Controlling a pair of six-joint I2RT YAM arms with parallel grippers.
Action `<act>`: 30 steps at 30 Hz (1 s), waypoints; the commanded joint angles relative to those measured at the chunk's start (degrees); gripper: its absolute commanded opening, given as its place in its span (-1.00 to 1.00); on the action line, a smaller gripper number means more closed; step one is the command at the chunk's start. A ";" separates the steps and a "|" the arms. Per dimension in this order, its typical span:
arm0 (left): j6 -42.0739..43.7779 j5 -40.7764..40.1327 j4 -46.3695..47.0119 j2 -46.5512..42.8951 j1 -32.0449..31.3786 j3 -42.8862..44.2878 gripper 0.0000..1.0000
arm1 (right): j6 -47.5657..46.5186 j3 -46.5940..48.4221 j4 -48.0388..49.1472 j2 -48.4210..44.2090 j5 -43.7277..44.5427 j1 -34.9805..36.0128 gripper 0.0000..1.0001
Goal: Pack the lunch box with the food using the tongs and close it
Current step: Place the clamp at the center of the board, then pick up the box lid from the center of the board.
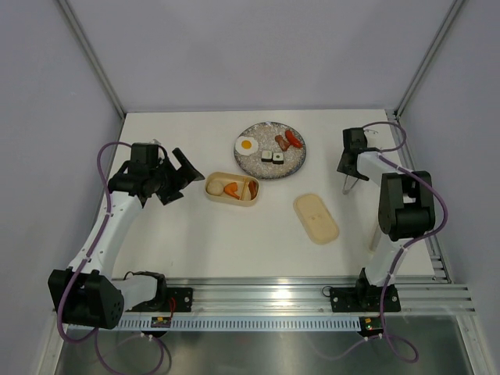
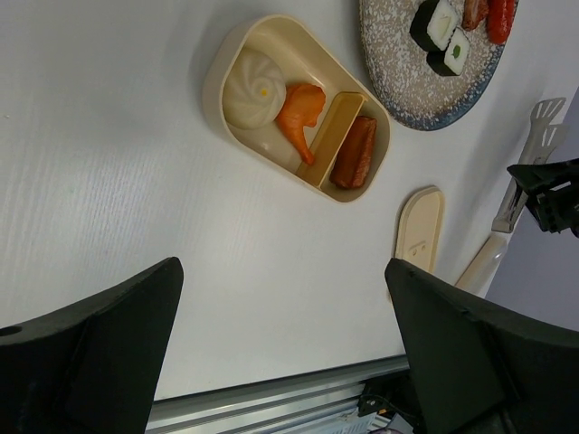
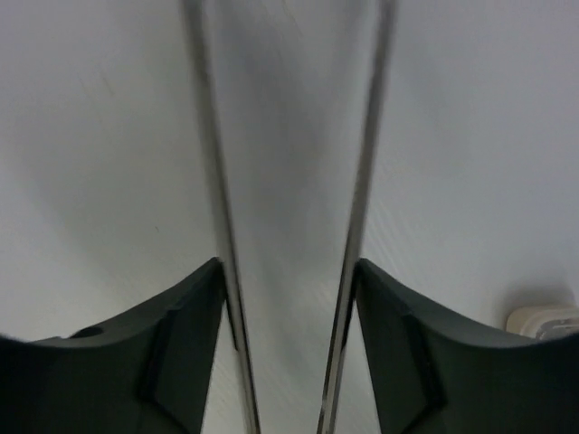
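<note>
The lunch box (image 1: pixel 232 188) lies open at mid-table, holding a beige ball (image 2: pixel 253 88), an orange carrot piece (image 2: pixel 300 113) and a sausage (image 2: pixel 355 152) behind a divider. Its lid (image 1: pixel 316 218) lies flat to the right. A fried egg (image 1: pixel 247 144), sausages (image 1: pixel 289 139) and sushi rolls (image 1: pixel 272 157) sit on the round plate (image 1: pixel 258 164). My right gripper (image 3: pixel 289 307) is at the right edge, partly open and opening, with the tongs' two arms between its fingers. My left gripper (image 2: pixel 282 344) hovers left of the box, open and empty.
The speckled plate (image 2: pixel 398 81) stands behind the box. Grey walls close in the table on the left, back and right. An aluminium rail (image 1: pixel 266 293) runs along the near edge between the arm bases.
</note>
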 commanded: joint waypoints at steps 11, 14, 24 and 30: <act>0.84 -0.88 1.29 -1.39 0.35 1.88 0.98 | 1.72 9.34 -8.19 -8.50 -9.97 -0.06 0.75; 1.01 -1.32 1.11 -1.83 0.26 1.97 0.98 | 1.45 8.02 -12.23 -11.92 -11.65 2.40 0.73; 1.19 -1.59 0.67 -2.45 0.35 2.94 0.98 | 5.23 -0.85 -24.19 -18.44 -11.65 23.31 0.34; 1.54 -1.58 0.94 -2.36 0.26 2.41 0.98 | 3.91 -3.23 -27.27 -16.60 -18.25 29.73 0.22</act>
